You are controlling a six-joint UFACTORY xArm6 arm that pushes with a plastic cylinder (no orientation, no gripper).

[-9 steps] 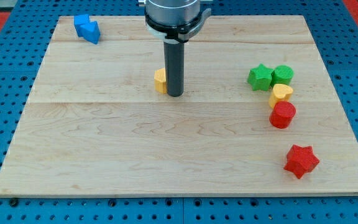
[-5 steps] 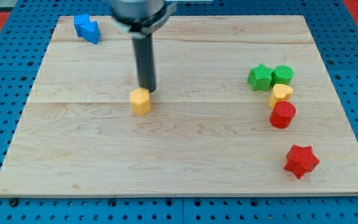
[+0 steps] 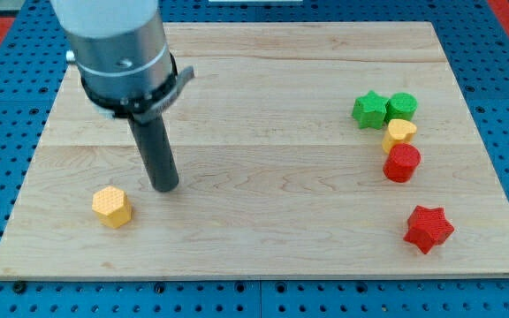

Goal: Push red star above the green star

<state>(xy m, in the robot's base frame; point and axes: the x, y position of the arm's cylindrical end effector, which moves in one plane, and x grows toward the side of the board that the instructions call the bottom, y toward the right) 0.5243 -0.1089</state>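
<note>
- Your tip [image 3: 165,187] carries no gripper, grasps nothing, beside the yellow hexagon [image 3: 111,207].
- The red star [image 3: 429,229] sits near the red cylinder [image 3: 402,162] below the green star [image 3: 369,109].

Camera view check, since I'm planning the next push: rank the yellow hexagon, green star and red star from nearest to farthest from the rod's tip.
Measured from my tip:
1. Yellow hexagon, just left and below.
2. Green star, far right, upper.
3. Red star, far right, lower.
</note>
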